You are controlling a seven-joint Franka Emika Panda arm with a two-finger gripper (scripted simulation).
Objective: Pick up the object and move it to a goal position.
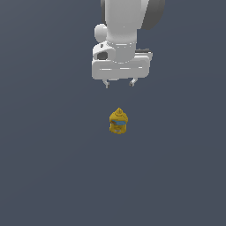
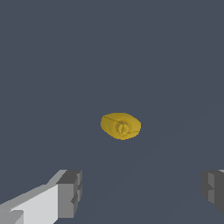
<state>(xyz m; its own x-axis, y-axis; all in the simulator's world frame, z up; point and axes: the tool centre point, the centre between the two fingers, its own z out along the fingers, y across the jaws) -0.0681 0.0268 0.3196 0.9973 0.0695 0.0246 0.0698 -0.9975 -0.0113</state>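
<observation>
The object point(image 1: 118, 122) is seen upright on the flat dark grey surface point(image 1: 53, 176), pointed top up, blue band across its middle. The gripper point(image 1: 118, 83) is held above it, not touching. The 2 fingers point(image 2: 70, 192) are spread wide, nothing grasped.
</observation>
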